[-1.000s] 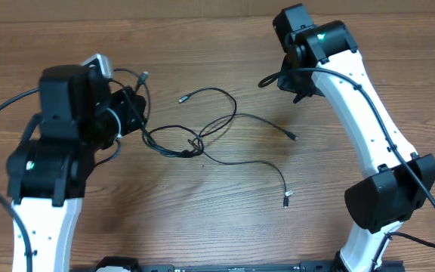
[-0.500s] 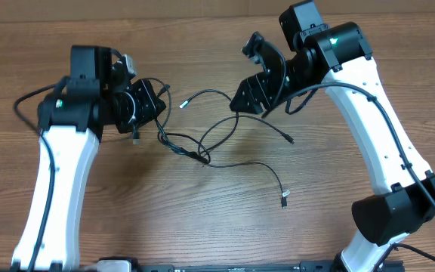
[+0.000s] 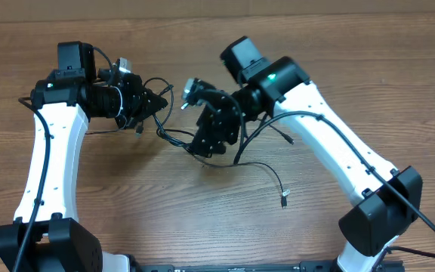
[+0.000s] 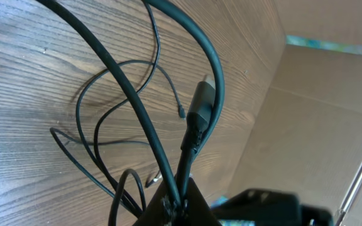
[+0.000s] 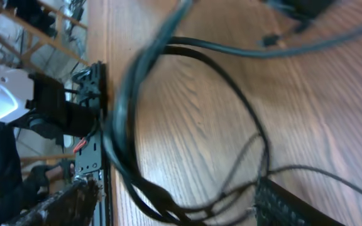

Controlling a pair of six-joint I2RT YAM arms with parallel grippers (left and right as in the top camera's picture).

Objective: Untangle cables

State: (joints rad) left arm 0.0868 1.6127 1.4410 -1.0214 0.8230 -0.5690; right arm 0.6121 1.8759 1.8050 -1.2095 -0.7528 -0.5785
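Seen from overhead, the cables [image 3: 257, 164] sprawl across the middle of the table [image 3: 399, 68], with one plug end lying toward its near edge. The left gripper [image 3: 155, 106], over the table's left half, is closed on a bunch of strands. The right gripper [image 3: 206, 143] hovers over the table's centre, above the tangle.

In the left wrist view, the cables [image 4: 201, 103] rise from the table [image 4: 17, 81] into the pinched-together left gripper [image 4: 180, 210].

In the right wrist view, the right gripper [image 5: 171, 188] stands with its fingers wide apart well above the table [image 5: 187, 94]. Blurred loops of the cables [image 5: 124, 119] pass between them, unclamped.

No readable text, label, brand, number or sign in any view.
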